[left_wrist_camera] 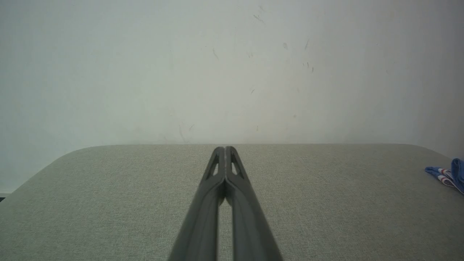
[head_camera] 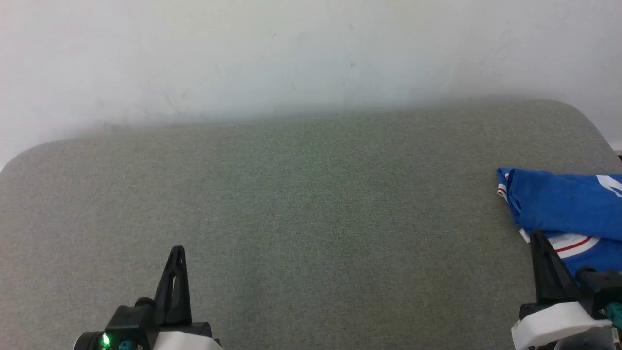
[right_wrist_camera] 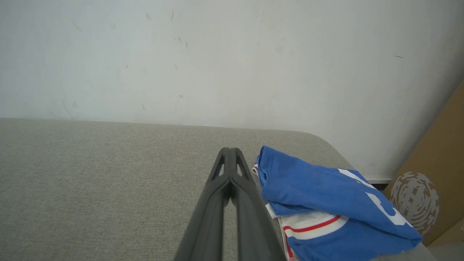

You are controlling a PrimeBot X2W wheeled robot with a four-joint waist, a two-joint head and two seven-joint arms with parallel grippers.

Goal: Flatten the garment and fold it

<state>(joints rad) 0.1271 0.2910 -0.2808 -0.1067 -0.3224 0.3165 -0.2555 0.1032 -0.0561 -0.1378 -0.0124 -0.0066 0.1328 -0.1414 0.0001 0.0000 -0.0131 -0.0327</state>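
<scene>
Crumpled and folded over itself at the right edge of the grey-green fabric worktop (head_camera: 311,204), toward its far right corner: garment (head_camera: 559,204), bright blue, white print on top, a white sleeve band with a thin red stripe peeking out beneath. Just beside its near left side, 2 dark fingers pressed tip to tip with nothing between them: right gripper (head_camera: 536,234); contact with the cloth impossible to tell. Near the front edge, left of centre and well apart from the cloth, jaws likewise closed on nothing: left gripper (head_camera: 177,249). Behind the far edge, a scuffed pale wall (head_camera: 311,48). Past the right corner, seen from the right wrist, a brown cardboard box (right_wrist_camera: 435,174) with a pale round print.
</scene>
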